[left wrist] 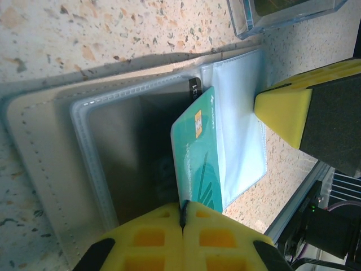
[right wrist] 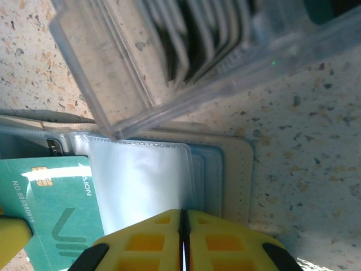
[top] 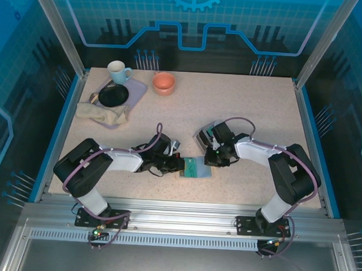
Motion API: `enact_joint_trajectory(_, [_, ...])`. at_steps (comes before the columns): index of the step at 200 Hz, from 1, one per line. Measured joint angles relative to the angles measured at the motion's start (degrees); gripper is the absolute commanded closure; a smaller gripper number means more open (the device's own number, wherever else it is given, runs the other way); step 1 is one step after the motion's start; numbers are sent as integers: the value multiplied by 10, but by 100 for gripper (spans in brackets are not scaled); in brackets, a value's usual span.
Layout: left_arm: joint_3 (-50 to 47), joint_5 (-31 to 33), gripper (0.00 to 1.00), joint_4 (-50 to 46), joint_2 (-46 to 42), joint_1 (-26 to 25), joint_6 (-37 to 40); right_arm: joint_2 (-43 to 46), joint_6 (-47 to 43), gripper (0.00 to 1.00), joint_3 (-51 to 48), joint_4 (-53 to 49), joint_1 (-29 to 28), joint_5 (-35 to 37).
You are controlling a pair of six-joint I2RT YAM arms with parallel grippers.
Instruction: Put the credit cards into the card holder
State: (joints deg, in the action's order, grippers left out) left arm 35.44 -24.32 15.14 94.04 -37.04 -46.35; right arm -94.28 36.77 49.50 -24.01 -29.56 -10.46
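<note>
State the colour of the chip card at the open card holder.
Teal-green card, clearest in left wrist view.

card holder (top: 197,168): lay by table's (top: 261,109) near edge
clear box (top: 204,135): stood just behind it
credit card (left wrist: 197,152): lay across holder

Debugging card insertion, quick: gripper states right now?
Left gripper: closed on card.
Right gripper: slightly open, at holder's clear sleeve.
</note>
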Motion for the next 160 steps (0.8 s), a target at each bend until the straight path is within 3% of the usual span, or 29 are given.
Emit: enact_joint_trajectory(160, [8,21,100,40,24,-18,-39,5,3,92,-15,27,0,-9])
